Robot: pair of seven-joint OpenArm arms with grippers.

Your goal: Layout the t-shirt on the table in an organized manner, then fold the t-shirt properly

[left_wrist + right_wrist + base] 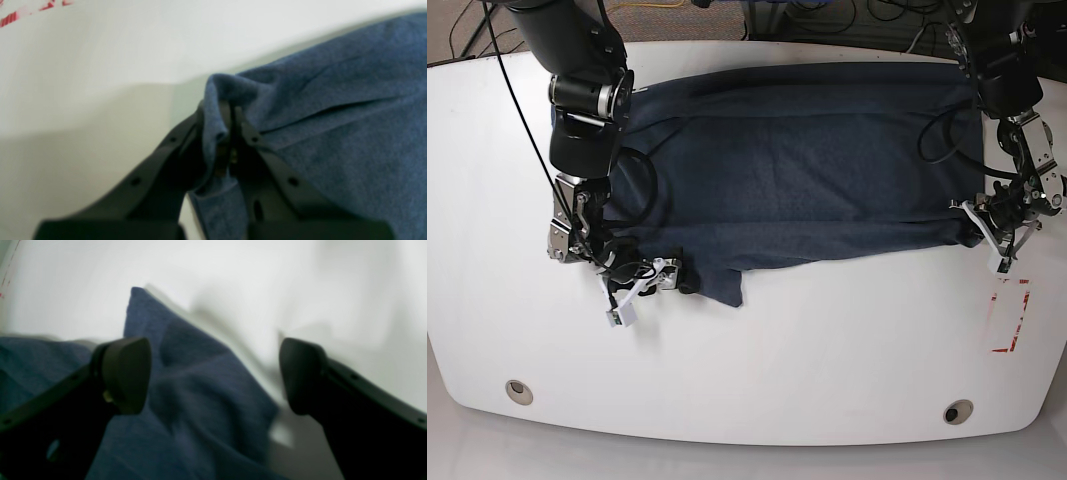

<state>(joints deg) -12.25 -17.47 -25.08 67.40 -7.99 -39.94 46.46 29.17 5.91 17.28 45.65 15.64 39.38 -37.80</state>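
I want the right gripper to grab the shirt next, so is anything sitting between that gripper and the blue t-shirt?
Nothing visible does. The right gripper is open with the t-shirt directly between and below its fingers, only bare table beyond. The left gripper is shut on the shirt's far edge, well away.

The t-shirt is dark blue, plain, with a slightly mottled knit. The table is glossy white and carries a red rectangle outline. Both grippers are black: left, right.
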